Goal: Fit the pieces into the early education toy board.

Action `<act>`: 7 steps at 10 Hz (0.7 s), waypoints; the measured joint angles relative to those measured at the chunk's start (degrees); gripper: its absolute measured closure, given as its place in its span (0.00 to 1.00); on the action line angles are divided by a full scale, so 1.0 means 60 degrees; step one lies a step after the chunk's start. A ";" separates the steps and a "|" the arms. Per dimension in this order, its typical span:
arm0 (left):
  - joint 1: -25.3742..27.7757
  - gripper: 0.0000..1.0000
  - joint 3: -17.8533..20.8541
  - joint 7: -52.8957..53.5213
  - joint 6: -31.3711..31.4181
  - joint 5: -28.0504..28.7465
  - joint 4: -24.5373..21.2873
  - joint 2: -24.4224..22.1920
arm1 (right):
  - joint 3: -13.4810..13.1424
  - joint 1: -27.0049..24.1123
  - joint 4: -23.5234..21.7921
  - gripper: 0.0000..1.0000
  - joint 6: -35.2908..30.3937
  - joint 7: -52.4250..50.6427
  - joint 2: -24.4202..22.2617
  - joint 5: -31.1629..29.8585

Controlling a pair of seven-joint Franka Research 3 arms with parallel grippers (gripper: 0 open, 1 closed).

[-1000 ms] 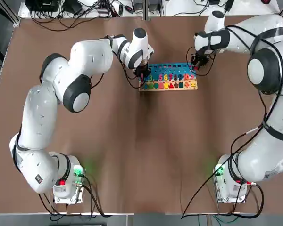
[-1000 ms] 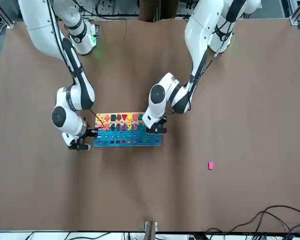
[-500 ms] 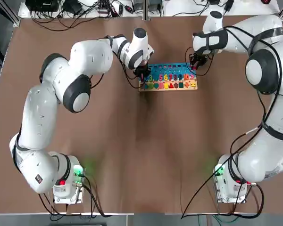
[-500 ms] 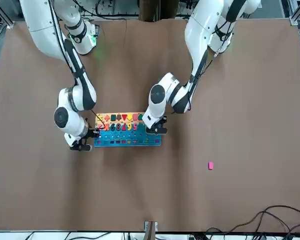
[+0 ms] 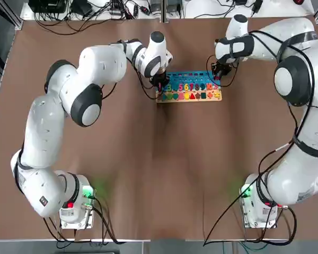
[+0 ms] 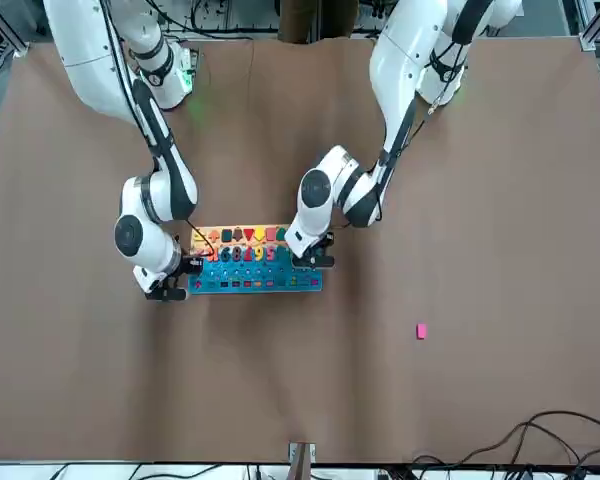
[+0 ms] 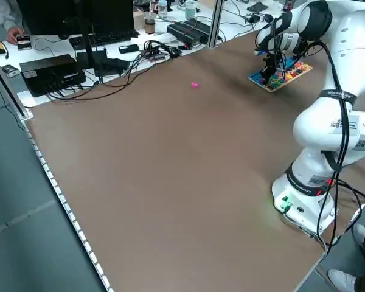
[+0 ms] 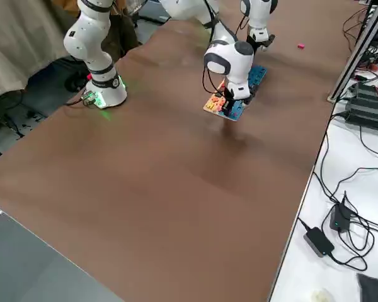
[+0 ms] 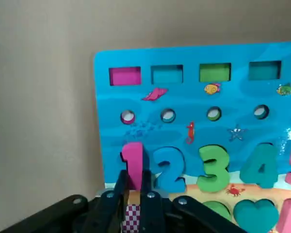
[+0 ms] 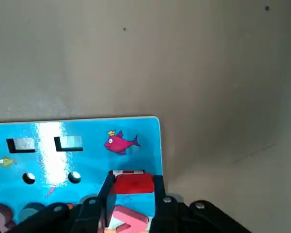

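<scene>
Left gripper (image 9: 131,194) is pinching the pink "1" piece (image 9: 133,160) at the toy board's (image 5: 190,98) left end; right gripper (image 10: 131,194) is clamping a red piece (image 10: 134,185) over its right end. Both pieces look light, rigid and thin, best held by their flat sides.

One flat rectangular puzzle board (image 5: 191,87), blue above, pale wood below. Two white robot arms, each ending in one black two-finger gripper: left gripper (image 5: 160,84) and right gripper (image 5: 216,75). Three small loose pieces countable: one pink numeral "1" (image 9: 133,162) between the left fingers, one red block (image 10: 132,183) between the right fingers, one pink bit (image 6: 421,331) alone on the one brown table (image 5: 159,174). Two green base lights.
</scene>
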 joint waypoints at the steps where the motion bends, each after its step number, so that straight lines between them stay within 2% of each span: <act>1: -0.0003 0.86 -0.0001 0.0000 -0.0002 -0.0005 -0.0004 0.0000 | -0.0002 0.0000 0.0000 0.64 0.0002 0.0000 0.0030 0.0000; 7: -0.0003 0.86 -0.0003 -0.0179 -0.0007 -0.0011 -0.0009 0.0000 | 0.0000 0.0011 0.0028 0.64 0.0007 0.0247 0.0061 0.0008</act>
